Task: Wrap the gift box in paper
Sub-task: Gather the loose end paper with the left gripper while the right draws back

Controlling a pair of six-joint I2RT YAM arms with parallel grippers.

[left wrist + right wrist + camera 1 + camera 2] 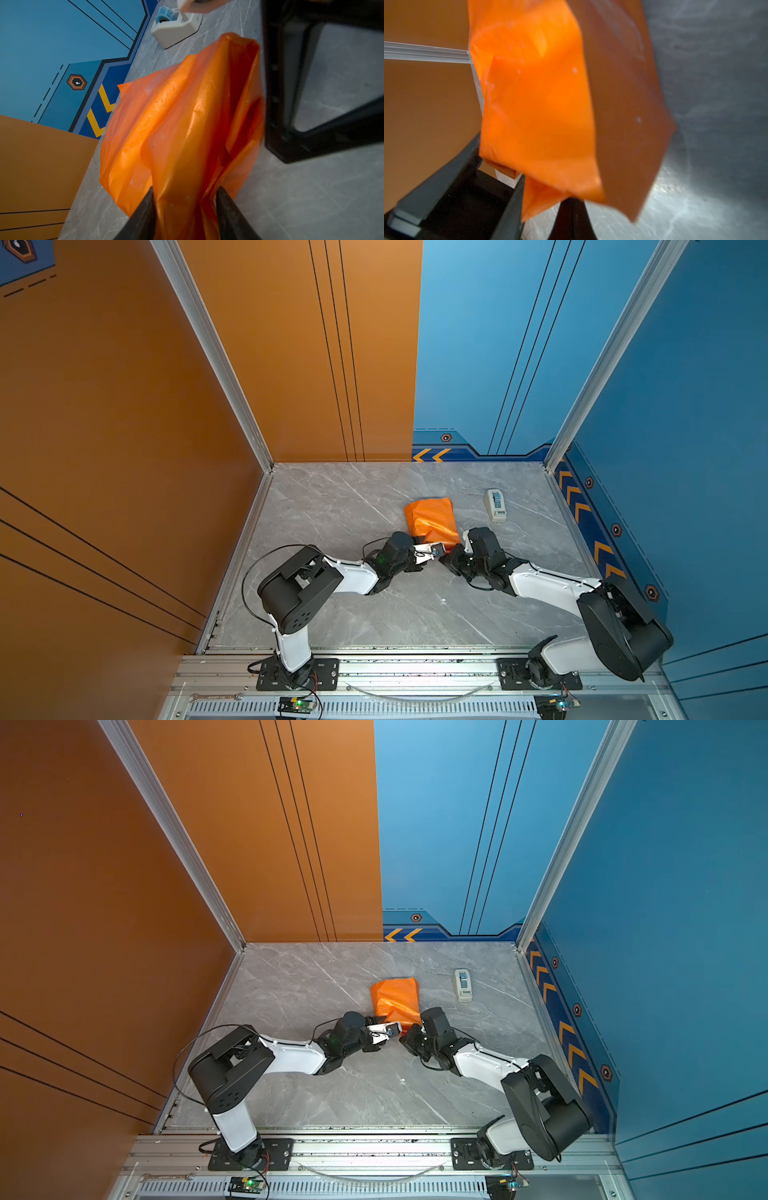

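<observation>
Gift box unseen under paper [431, 517]

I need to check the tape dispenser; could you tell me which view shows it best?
The left wrist view: the dispenser is close, with its blue roll visible, though partly cropped. Both top views show it whole but small. The right wrist view misses it.

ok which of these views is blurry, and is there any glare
right wrist view: the paper is smeared and soft, glare on the marble table; left wrist view: paper creases sharp, the left fingers out of focus; both top views: sharp, evenly lit, tape dispenser clear
</observation>
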